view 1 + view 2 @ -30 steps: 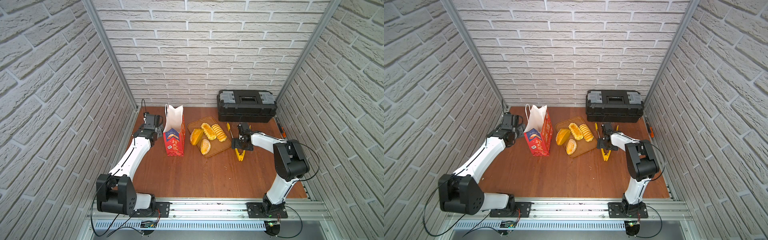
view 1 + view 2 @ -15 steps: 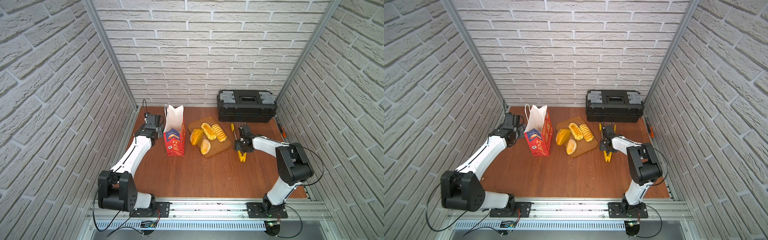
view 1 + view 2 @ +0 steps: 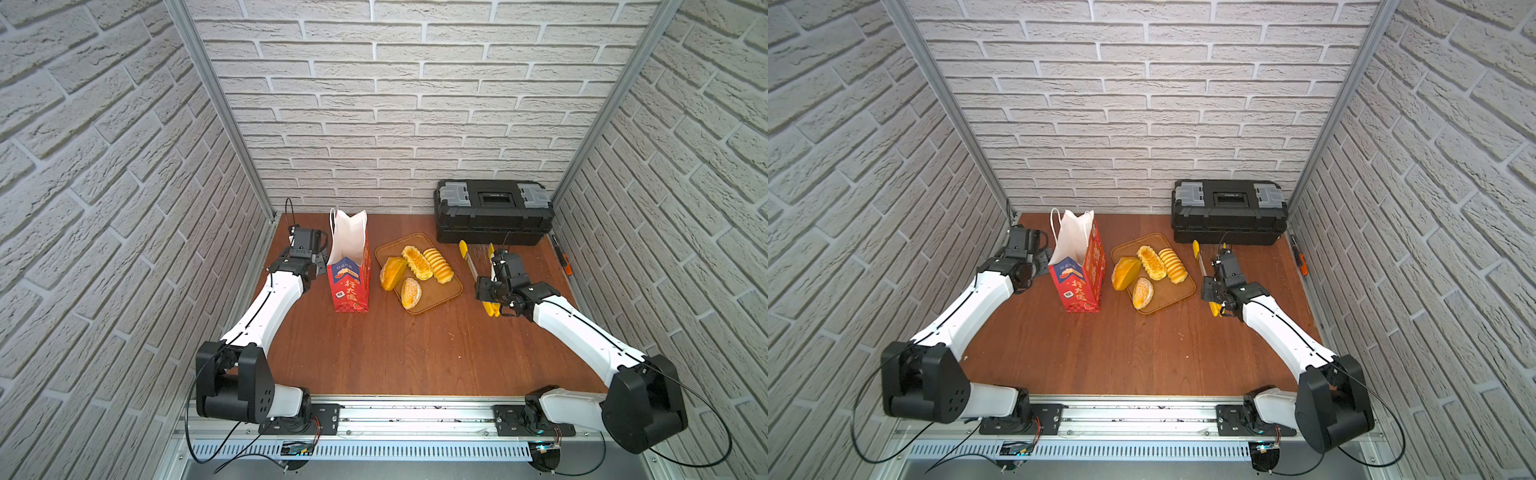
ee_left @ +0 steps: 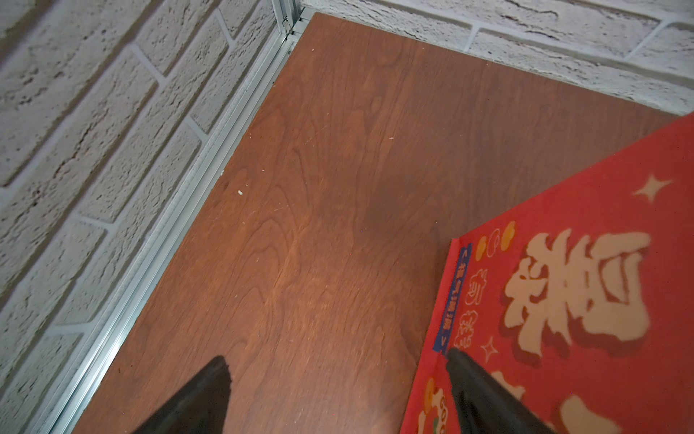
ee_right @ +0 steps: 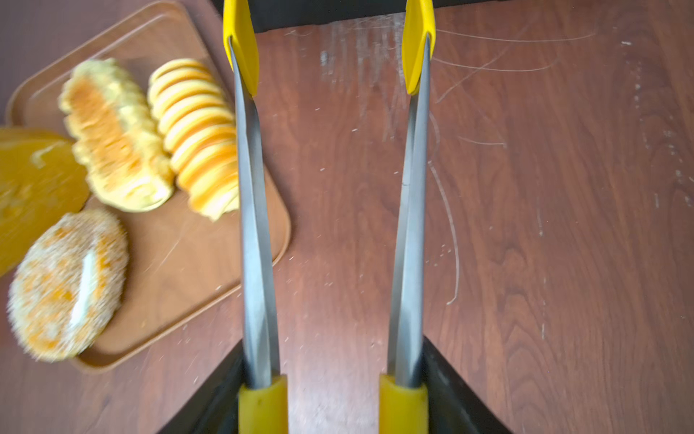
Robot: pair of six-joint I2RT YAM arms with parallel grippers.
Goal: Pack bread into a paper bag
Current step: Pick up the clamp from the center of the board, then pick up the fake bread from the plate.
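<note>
The paper bag (image 3: 349, 266) stands upright at the back left, open at the top; its red printed side (image 4: 563, 300) fills part of the left wrist view. Several bread pieces lie on a brown tray (image 3: 440, 293): an oval loaf (image 3: 392, 272), a braided pastry (image 3: 417, 262), a ridged roll (image 3: 438, 265) and a sesame bun (image 3: 410, 292). My left gripper (image 4: 338, 375) is open beside the bag, one finger (image 4: 480, 394) against the red side. My right gripper (image 5: 332, 375) is shut on yellow-tipped metal tongs (image 5: 255, 225), right of the tray, tips pointing to the back.
A black toolbox (image 3: 492, 212) sits at the back right, just beyond the tongs' tips. An orange-handled tool (image 3: 563, 262) lies along the right wall. Brick walls close in the table on three sides.
The right gripper's jaws have closed in on the tongs' arms, and the arm has drawn back, its elbow swinging out to the front right. The left arm and the bag have stayed put.
</note>
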